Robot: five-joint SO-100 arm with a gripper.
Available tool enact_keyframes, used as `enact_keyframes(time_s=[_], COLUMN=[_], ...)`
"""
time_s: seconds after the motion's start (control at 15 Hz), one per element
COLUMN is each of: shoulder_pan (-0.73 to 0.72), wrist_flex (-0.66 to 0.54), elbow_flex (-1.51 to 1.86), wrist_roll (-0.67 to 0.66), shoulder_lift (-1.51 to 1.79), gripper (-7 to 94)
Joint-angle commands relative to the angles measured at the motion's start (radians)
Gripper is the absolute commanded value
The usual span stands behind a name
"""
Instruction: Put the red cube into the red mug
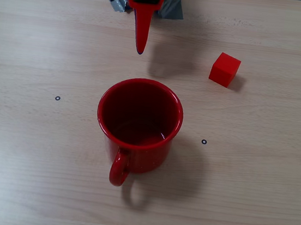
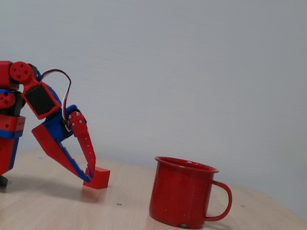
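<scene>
A pale wood-grain table (image 1: 33, 175) carries small black ring marks, with a plain white wall (image 2: 209, 71) behind it. There is one red cube (image 1: 224, 69), one red mug (image 1: 138, 123) and one red-and-blue arm (image 2: 1, 100). The cube sits toward the far right part of the table in the overhead fixed view, well apart from the mug, which stands upright near the middle with its handle toward the near edge. The gripper (image 2: 88, 173) points down near the far edge, its jaws fully closed and holding nothing.
</scene>
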Motion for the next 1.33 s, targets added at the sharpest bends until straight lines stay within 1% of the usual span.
enact_keyframes(time_s=[0.0,0.4,0.73,1.0,1.27], shoulder_pan=[-0.008,-0.003,0.005,0.018,0.011], wrist_flex=[-0.025,-0.025,-0.012,0.035,0.126], elbow_flex=[0.043,0.043,0.023,-0.121,-0.416], wrist_roll=[-0.006,-0.003,-0.067,-0.086,-0.117], shoulder_lift=[0.057,0.057,0.018,-0.078,-0.273], gripper=[0,0,0,0,0])
